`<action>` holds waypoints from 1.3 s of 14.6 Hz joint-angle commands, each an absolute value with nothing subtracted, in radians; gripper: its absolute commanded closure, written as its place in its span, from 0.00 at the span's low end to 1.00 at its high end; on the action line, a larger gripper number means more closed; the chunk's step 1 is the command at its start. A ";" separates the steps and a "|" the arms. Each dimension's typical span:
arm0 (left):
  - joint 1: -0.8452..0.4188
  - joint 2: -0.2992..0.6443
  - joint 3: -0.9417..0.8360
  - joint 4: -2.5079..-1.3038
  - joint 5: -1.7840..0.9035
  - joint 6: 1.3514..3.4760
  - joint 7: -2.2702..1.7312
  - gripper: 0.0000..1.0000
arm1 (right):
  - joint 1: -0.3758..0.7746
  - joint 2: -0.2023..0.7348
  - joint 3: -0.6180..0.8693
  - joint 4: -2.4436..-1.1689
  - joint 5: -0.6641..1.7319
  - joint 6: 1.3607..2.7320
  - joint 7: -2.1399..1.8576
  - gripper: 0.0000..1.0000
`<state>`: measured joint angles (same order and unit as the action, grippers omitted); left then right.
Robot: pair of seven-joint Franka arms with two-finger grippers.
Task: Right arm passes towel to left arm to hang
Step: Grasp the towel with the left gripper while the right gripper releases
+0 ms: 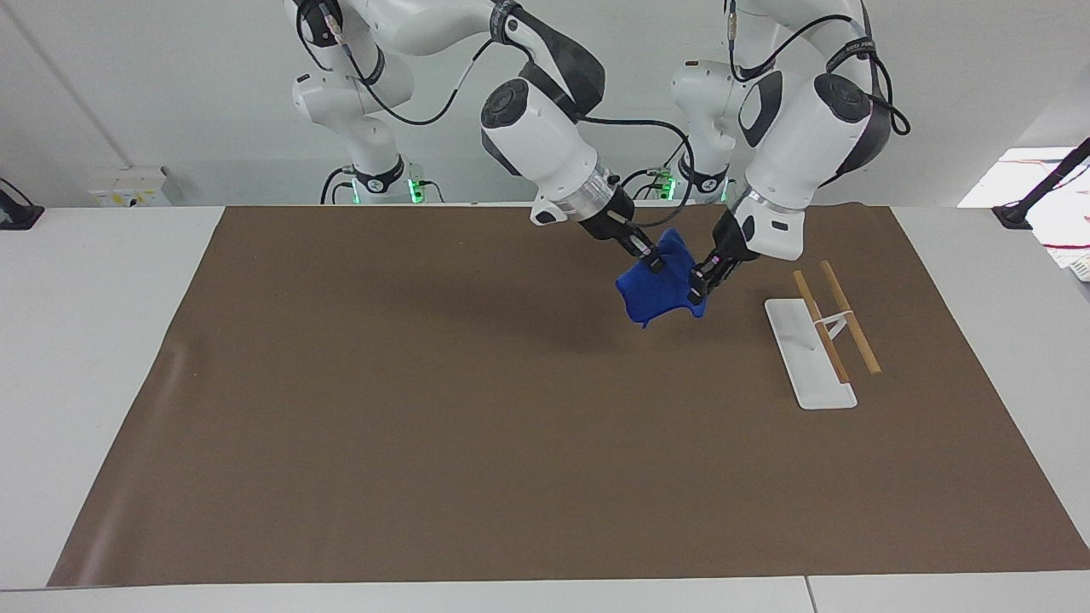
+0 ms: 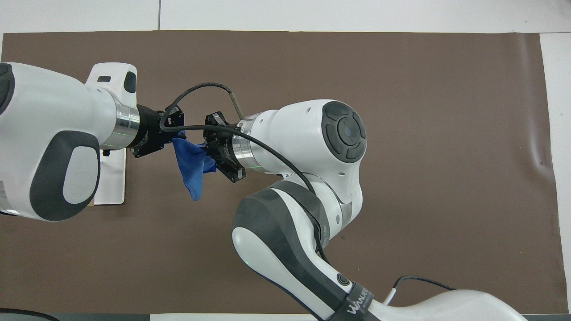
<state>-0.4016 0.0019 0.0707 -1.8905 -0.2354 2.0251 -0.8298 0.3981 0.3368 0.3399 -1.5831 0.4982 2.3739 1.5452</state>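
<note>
Robotics laboratory. Evidence: two white robot arms (image 1: 545, 145) (image 1: 800, 128) mounted at one edge of a plain white tabletop (image 1: 94, 340), a brown mat (image 1: 426, 409) below the end effectors, bare white walls, loose cabling, green indicator lights at the arm bases.

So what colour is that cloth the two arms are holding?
The towel is plain royal blue, clearest in the facing view.
</note>
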 commanded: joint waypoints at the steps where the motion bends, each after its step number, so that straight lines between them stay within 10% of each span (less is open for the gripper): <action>1: -0.417 -0.017 0.083 -1.905 -0.245 2.045 -0.856 1.00 | 0.394 0.319 0.342 -1.609 0.522 2.391 1.545 1.00; 3: -0.416 -0.018 0.086 -1.899 -0.245 2.046 -0.854 1.00 | 0.393 0.319 0.342 -1.609 0.522 2.391 1.546 1.00; 4: -0.416 -0.018 0.086 -1.890 -0.242 2.046 -0.853 1.00 | 0.393 0.319 0.341 -1.606 0.522 2.391 1.546 0.70; 5: -0.413 -0.018 0.087 -1.888 -0.235 2.046 -0.853 1.00 | 0.393 0.321 0.341 -1.602 0.506 2.390 1.542 0.04; 19: -0.071 -0.031 0.095 -1.940 -0.138 2.140 -0.857 1.00 | 0.026 0.270 0.331 -1.571 -0.017 1.925 0.453 0.00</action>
